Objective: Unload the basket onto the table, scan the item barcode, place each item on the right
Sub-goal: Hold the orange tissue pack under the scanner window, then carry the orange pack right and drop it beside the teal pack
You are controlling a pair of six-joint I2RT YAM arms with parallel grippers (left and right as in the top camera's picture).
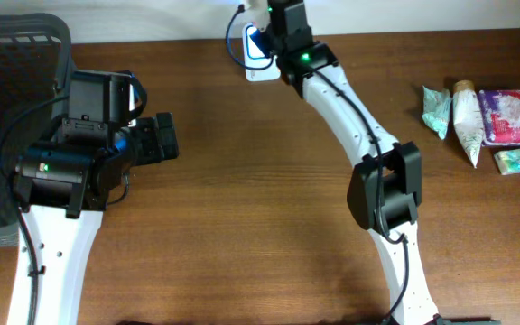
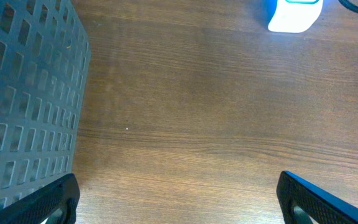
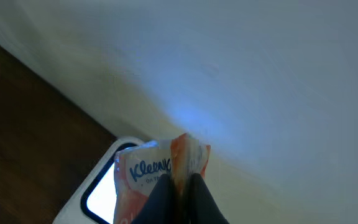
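1. Your right tool [image 3: 179,191] is clamped shut on the Kleenex pack [image 3: 157,169], pinching it by one edge.
2. The pack is held up at the far edge of the bench [image 1: 242,208], right over the scanner [image 3: 98,193]. The scanner window glows blue.
3. Pick-up looks done, and presenting the pack to the scanner is the step in hand.
4. No barcode shows in any view, so you can't tell whether it faces the window or whether a read has registered. Treat the scan as unconfirmed.
5. Your left tool [image 1: 165,138] has its fingers spread wide and holds nothing. It sits high over the bench beside the basket [image 1: 16,54].
6. The other packets [image 1: 481,117] lie in a cluster at the right of the bench, well apart from the scanner.
7. What's probably left is putting the pack with the other packets.
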